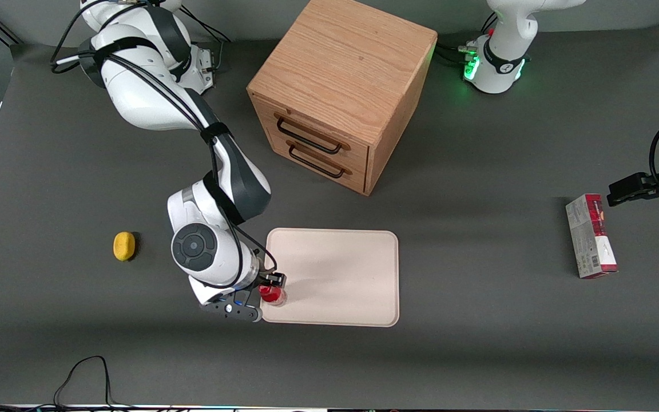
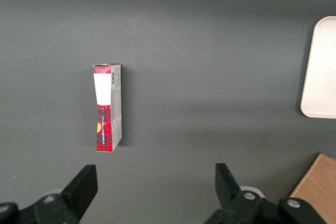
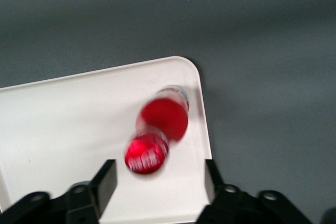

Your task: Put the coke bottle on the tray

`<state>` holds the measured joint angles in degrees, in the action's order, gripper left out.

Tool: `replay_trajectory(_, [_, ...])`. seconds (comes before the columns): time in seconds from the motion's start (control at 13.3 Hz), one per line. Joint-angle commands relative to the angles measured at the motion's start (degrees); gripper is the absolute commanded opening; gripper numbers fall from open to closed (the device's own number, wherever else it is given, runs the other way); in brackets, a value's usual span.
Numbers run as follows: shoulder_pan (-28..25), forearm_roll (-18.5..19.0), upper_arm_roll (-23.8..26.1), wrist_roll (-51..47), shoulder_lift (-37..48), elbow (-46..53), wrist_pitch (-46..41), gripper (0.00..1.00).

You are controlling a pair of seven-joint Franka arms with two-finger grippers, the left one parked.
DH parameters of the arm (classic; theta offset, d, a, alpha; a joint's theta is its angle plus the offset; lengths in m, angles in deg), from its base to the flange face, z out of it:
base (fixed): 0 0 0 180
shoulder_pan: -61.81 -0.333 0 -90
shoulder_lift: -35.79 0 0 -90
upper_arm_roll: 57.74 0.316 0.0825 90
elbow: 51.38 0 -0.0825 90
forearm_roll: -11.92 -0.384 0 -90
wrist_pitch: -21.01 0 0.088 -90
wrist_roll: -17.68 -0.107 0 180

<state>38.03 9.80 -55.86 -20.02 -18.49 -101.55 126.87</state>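
The coke bottle [image 1: 273,295] is a small red bottle with a red cap. It is on the cream-white tray [image 1: 341,274], at the corner nearest the front camera on the working arm's end. In the right wrist view the bottle [image 3: 163,119] is blurred, with its cap toward the camera and its clear base near the tray's rim [image 3: 198,85]. My right gripper [image 1: 269,288] is just above the bottle. It is open [image 3: 157,182], with the fingers [image 3: 105,182] wide apart on either side of the cap and not touching it.
A wooden drawer cabinet [image 1: 341,97] stands farther from the front camera than the tray. A yellow object [image 1: 124,246] lies toward the working arm's end. A red-and-white carton [image 1: 591,236] lies toward the parked arm's end and also shows in the left wrist view [image 2: 107,107].
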Motion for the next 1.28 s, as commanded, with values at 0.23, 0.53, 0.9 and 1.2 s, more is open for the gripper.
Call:
replay_trajectory(0.23, [-0.2,1.1,0.3,-1.1,0.0,0.7,0.3,1.00])
replay_trajectory(0.53, [1.1,0.9,0.1,6.7,4.5,-2.8,-2.8,1.00])
replay_trajectory(0.9, [9.7,-0.1,0.0,22.2,31.7,-34.6,-2.5,1.00])
replay_trajectory(1.2, [12.1,-0.1,-3.5,31.4,52.5,-53.4,-3.3,1.00])
